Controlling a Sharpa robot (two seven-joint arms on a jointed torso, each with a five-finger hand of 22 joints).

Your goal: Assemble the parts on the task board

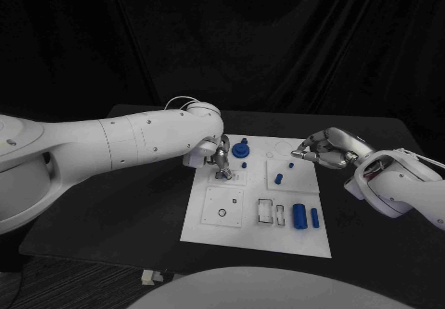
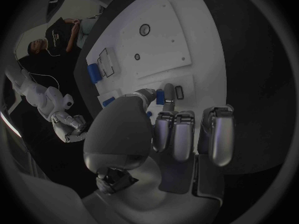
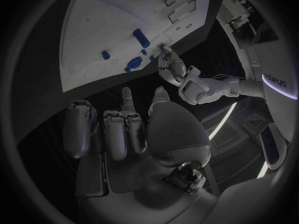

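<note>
Two silver hands work over your white task board (image 1: pixel 209 222), which lies in the middle of the black table (image 1: pixel 121 212).

Your left hand (image 1: pixel 216 154) has its fingers pointing down at the board's far left part. In the left wrist view you see its thumb and a fingertip (image 2: pixel 167 92) closed on a small blue part (image 2: pixel 160 97), held just above a little raised plate on the board. The other fingers are curled in beside it.

Your right hand (image 1: pixel 325 149) hangs over the board's far right corner. Its fingers are curled inward, and in the right wrist view nothing shows between them; no fingertip touches the board.

Just beside your left hand, on the side toward the board's middle, a blue knob-shaped part (image 1: pixel 241 150) stands upright near the far edge. A small blue peg (image 1: pixel 244 165) sits just nearer than it. Farther right, on a square raised plate, you find a short blue piece (image 1: pixel 279 178) and a smaller one (image 1: pixel 290 165), a little apart.

Toward the near right part of the board a thick blue cylinder (image 1: pixel 299 215) lies on its side, with a thinner blue rod (image 1: pixel 315 218) just beside it on the right. Left of these are two narrow rectangular slots (image 1: pixel 266 212), and left again a square plate with a small ring (image 1: pixel 222 213) on it.
</note>
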